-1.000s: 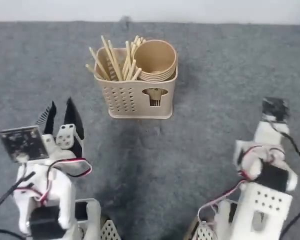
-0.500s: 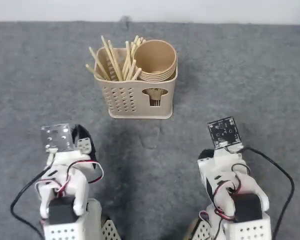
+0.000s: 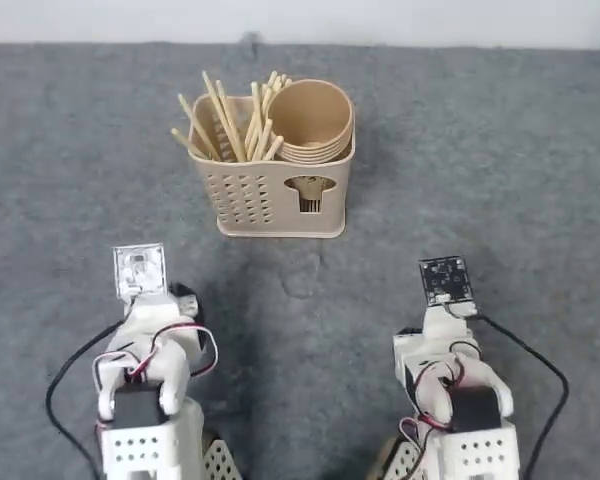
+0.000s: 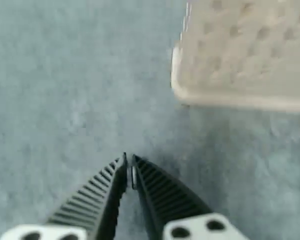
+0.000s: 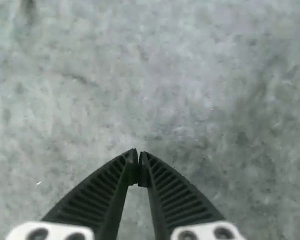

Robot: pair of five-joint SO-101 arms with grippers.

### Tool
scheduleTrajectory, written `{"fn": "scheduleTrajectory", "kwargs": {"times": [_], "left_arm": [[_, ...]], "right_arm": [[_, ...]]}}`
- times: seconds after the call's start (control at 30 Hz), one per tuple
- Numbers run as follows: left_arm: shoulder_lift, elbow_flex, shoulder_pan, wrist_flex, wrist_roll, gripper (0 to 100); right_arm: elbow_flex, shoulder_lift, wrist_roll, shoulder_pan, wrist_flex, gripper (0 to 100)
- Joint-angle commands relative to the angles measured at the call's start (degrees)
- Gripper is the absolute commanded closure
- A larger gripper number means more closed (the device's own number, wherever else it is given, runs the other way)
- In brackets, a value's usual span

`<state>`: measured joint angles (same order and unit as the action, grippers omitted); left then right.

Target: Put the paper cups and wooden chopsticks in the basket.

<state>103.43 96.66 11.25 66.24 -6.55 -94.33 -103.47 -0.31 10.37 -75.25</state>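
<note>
- Saw a tan basket standing on the grey carpet, toward the far side and about midway between the two arms.
- Found a stack of paper cups sitting inside the basket, on the side nearer the right arm.
- Found a bunch of wooden chopsticks standing in the same basket just beside the cups, leaning this way and that, tips poking up above the rim.
- Spotted the left arm folded back at the near edge of the carpet, well apart from the basket.
- Spotted the right arm folded back the same way on the other side, also well apart from the basket.
- Looked along the left gripper and saw its fingers pressed together with nothing held, low over the carpet, with a blurry corner of the basket ahead.
- Looked along the right gripper and saw its fingers clenched tight too, holding nothing, with carpet below.
- Noticed a pale wall past the far edge of the carpet.
</note>
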Motion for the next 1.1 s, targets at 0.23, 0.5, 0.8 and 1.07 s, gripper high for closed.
{"fn": "scheduleTrajectory", "kwargs": {"times": [0.23,0.5,0.8,1.07], "left_arm": [[1.05,-0.13,-0.35,6.33,0.88,99],[1.05,-0.13,-5.45,6.24,0.7,99],[1.05,-0.13,-4.66,6.24,0.7,99],[1.05,-0.13,-4.66,6.24,0.7,99]], "right_arm": [[-2.11,-0.31,-0.7,-3.56,0.31,98.9],[-2.11,-0.31,-0.62,-3.82,0.31,98.9],[-2.11,-0.57,-0.62,-12.53,0.22,98.9],[-2.11,-0.57,-0.7,-24.4,0.22,98.9]]}}
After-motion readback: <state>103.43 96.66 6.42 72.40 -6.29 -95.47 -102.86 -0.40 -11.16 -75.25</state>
